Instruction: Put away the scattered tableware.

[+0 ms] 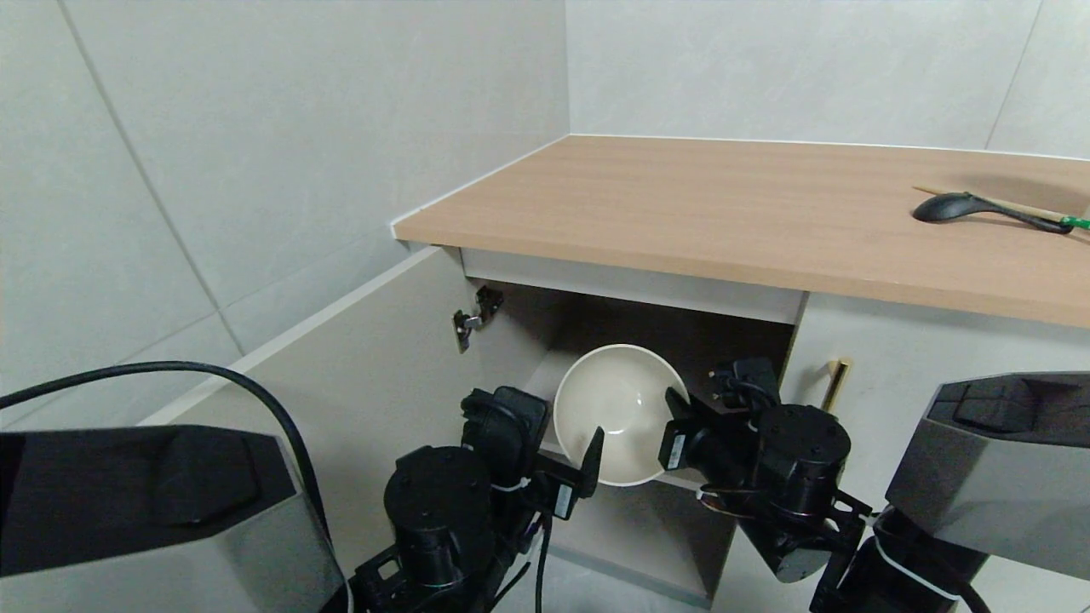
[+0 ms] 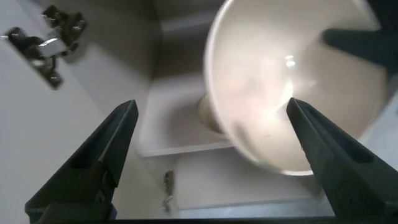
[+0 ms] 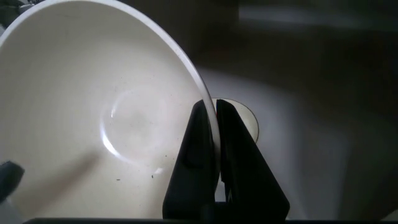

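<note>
A white bowl (image 1: 615, 407) hangs tilted in the mouth of the open cabinet (image 1: 596, 306) under the counter, its inside facing me. My right gripper (image 1: 679, 402) is shut on its right rim; in the right wrist view its fingers (image 3: 200, 143) pinch the rim of the bowl (image 3: 112, 112). Just left of the bowl, my left gripper (image 1: 588, 464) is open. In the left wrist view the left gripper (image 2: 211, 106) is spread wide, with the bowl (image 2: 280, 81) ahead of it and not held. On the counter's far right lie a black spoon (image 1: 954, 207) and chopsticks (image 1: 1018, 207).
The cabinet's left door (image 1: 375, 375) stands swung open, its hinge (image 1: 473, 318) showing at the frame. The right door (image 1: 886, 358) is closed and has a brass handle (image 1: 838, 383). A shelf edge (image 2: 186, 148) runs below the bowl. The wooden countertop (image 1: 724, 213) overhangs the opening.
</note>
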`<state>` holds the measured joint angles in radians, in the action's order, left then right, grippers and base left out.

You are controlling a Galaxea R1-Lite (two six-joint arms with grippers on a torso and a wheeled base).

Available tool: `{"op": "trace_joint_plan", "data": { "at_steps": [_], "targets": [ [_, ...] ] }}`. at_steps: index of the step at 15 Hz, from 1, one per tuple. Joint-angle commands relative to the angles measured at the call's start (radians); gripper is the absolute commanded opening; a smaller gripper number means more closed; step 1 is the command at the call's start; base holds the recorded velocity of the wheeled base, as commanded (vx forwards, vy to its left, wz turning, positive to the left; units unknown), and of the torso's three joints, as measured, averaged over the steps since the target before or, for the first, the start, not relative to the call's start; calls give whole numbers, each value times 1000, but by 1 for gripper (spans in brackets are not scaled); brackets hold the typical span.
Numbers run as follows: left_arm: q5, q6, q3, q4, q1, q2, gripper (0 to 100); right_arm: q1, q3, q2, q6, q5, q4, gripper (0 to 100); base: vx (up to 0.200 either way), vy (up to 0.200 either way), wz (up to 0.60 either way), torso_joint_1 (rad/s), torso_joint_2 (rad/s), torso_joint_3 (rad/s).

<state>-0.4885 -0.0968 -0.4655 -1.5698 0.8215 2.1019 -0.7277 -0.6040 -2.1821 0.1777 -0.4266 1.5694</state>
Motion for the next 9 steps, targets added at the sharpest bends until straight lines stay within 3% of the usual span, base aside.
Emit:
{"op": "trace_joint_plan", "data": {
  "at_steps": [1, 4, 9],
  "targets": [
    [-2, 9, -12, -1, 8, -2, 100, -9, 0, 1, 0, 0, 1, 0, 0, 0, 0, 0, 0, 0],
    [-5, 45, -15, -1, 8, -11, 100, -9, 1, 2, -1, 0, 1, 0, 0, 0, 0, 0, 0, 0],
    [-5, 51, -41, -1, 21, -14, 100, -10, 1, 2, -1, 0, 1, 0, 0, 0, 0, 0, 0, 0]
  ]
}}
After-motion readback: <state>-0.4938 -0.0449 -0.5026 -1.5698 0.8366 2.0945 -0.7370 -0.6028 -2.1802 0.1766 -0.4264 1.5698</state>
